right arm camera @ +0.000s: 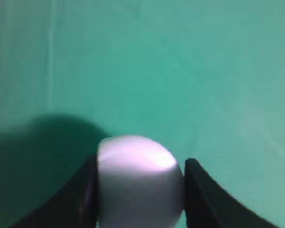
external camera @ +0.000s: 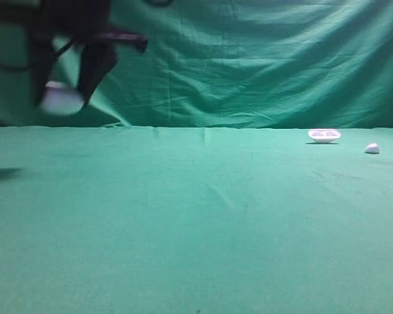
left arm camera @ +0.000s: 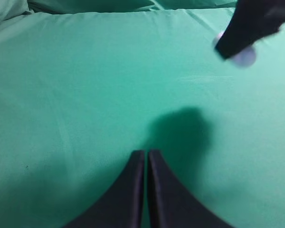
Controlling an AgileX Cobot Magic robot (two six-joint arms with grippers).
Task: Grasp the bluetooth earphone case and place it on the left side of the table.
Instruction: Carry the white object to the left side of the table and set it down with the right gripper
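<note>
The bluetooth earphone case (external camera: 61,99), a smooth white rounded pebble, hangs in the air at the far left, above the green table (external camera: 203,216). My right gripper (external camera: 62,101) has reached across the middle and is shut on it. In the right wrist view the case (right arm camera: 137,180) fills the space between the two dark fingers (right arm camera: 199,190). My left gripper (left arm camera: 146,152) is shut with nothing in it, low over bare cloth. Its camera catches the right gripper (left arm camera: 235,42) and a blurred part of the case (left arm camera: 246,57) at the upper right.
A shallow white dish with two hollows (external camera: 324,135) and a tiny white blob (external camera: 372,148) lie at the back right of the table. A draped green backdrop (external camera: 249,59) rises behind the table's far edge. A dark shadow (external camera: 1,174) lies on the cloth at the far left.
</note>
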